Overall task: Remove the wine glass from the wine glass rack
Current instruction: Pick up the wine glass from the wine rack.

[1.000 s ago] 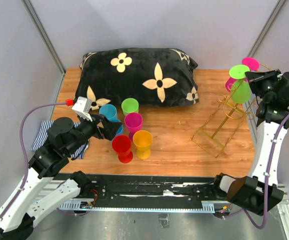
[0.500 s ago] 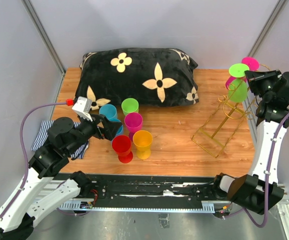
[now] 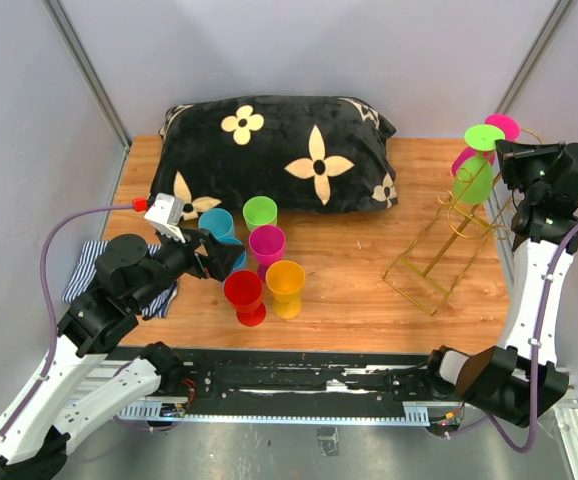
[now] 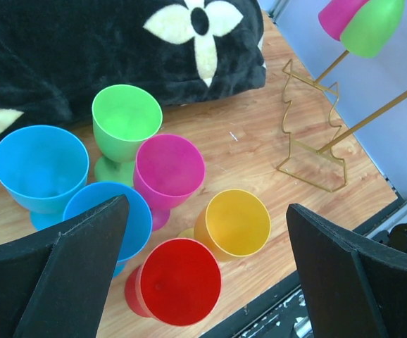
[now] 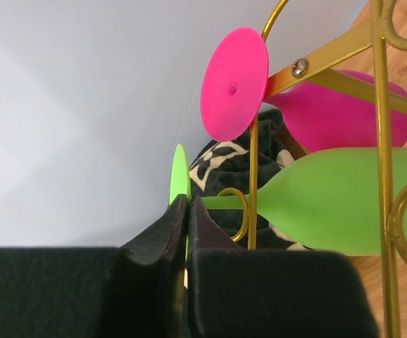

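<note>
A green wine glass (image 3: 473,181) hangs upside down on the gold wire wine glass rack (image 3: 437,256) at the table's right. Its stem passes through a round loop. My right gripper (image 3: 502,151) is shut on the thin green foot (image 5: 179,172) of this glass (image 5: 344,201), the pads pinching the disc edge-on (image 5: 187,204). A pink glass (image 5: 344,116) hangs on the rail behind it. My left gripper (image 4: 205,211) is open, hovering over standing cups far to the left. The green glass (image 4: 372,28) and rack (image 4: 316,151) show at the top right of the left wrist view.
Several coloured cups stand at centre-left, among them a red cup (image 3: 244,296), a yellow cup (image 3: 286,287) and a magenta cup (image 3: 267,247). A black flowered pillow (image 3: 279,150) lies at the back. A striped cloth (image 3: 89,265) lies at the left edge. The enclosure wall (image 3: 569,80) is close behind the rack.
My right gripper has turned slightly with the green glass's foot in it, and the glass's bowl has tilted a little left. The left arm has not moved.
</note>
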